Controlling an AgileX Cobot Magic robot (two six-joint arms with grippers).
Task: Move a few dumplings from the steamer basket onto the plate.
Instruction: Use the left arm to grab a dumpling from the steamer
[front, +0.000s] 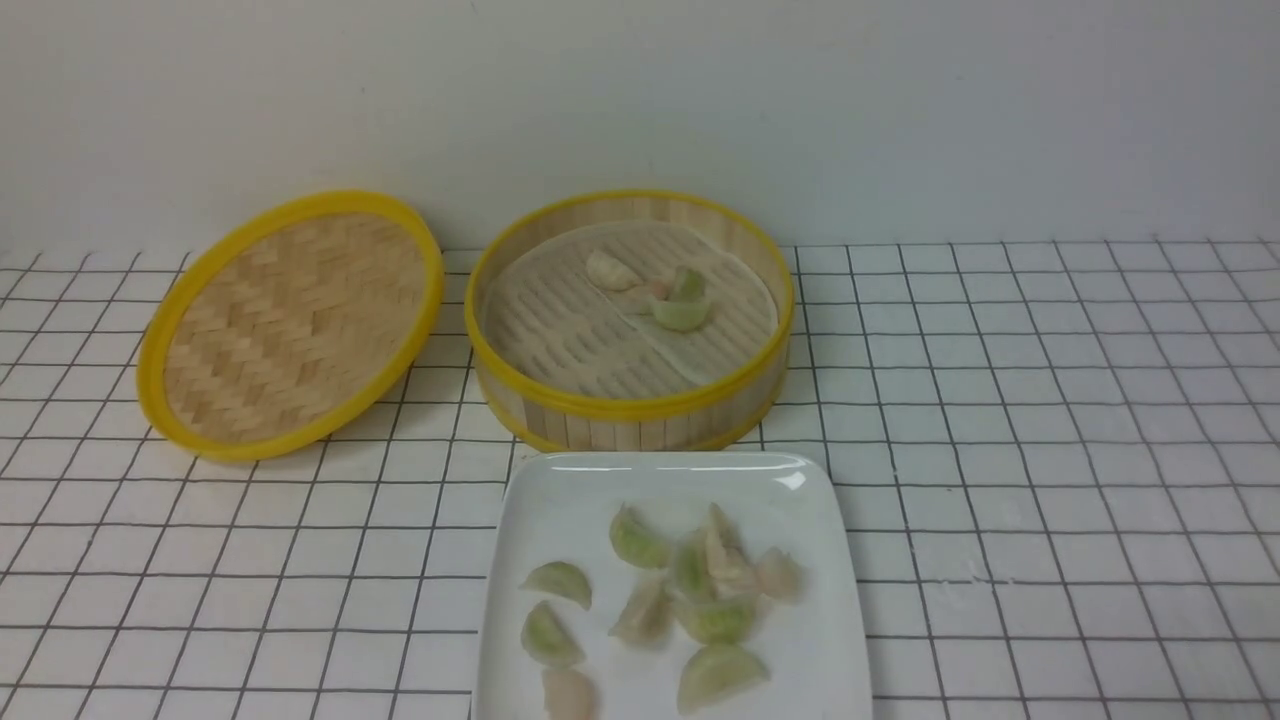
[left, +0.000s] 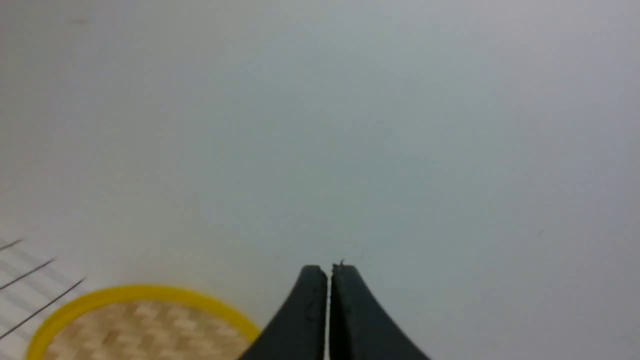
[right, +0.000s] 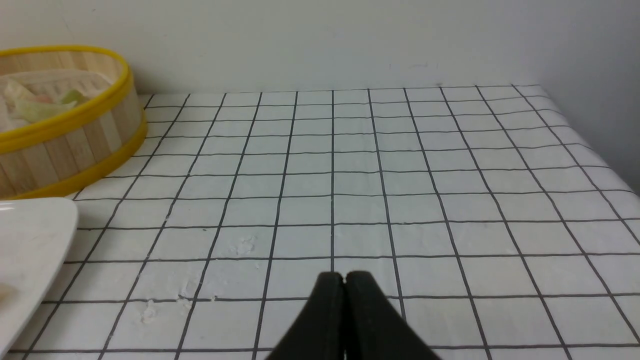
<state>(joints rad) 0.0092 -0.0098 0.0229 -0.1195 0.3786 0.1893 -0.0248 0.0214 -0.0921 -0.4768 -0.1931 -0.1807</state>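
1. Black-gridded white tabletop (front: 1000, 450) spanned the frame.
2. White square plate (front: 820, 600), bottom center, held dumplings (front: 722, 676).
3. Bamboo steamer basket (front: 640, 432), upper center, held more.
4. Left gripper (left: 330, 272) and right gripper (right: 345, 277): fingertips together.

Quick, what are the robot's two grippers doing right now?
Left gripper: closed, holding nothing.
Right gripper: closed, nothing held either.
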